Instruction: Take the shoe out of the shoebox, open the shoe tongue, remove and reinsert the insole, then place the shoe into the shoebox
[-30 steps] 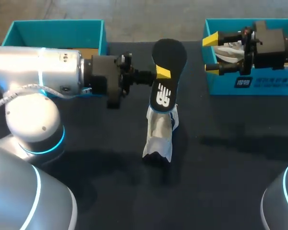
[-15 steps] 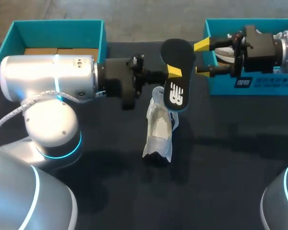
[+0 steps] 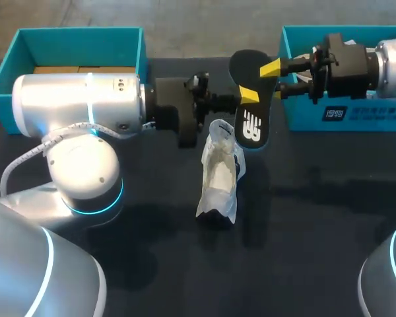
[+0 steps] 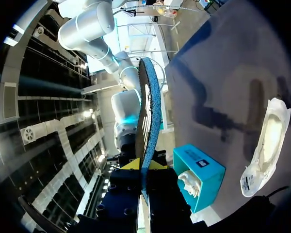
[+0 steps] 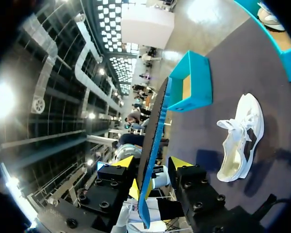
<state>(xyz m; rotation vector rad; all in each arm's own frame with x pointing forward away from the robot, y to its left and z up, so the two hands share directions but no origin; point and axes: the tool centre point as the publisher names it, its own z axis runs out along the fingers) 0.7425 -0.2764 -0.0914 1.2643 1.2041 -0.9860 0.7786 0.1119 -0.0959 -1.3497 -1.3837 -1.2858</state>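
Left teal box (image 3: 79,30) sits at the far left edge of the table (image 3: 317,218), not involved yet. Left end effector (image 4: 143,165) is clamped on the insole (image 3: 252,122), holding it roughly flat in the air, just above and behind the shoe (image 3: 219,173). The shoe lies on the table mid-scene, opening up, tongue looks pulled back. Right end effector (image 5: 151,162) has its fingers apart, straddling the insole's far end, with a gap showing on at least one side, so no grip yet. Right teal box (image 3: 356,119) is behind it.

Reads as a handover or regrasp before reinsertion. To do it well:
- close the right on flat foam, clear of the left's fingers
- left lets go only once the right is firm
- avoid twisting, the insole bends easily
- feed it toe first, low angle, with the other arm steadying the shoe
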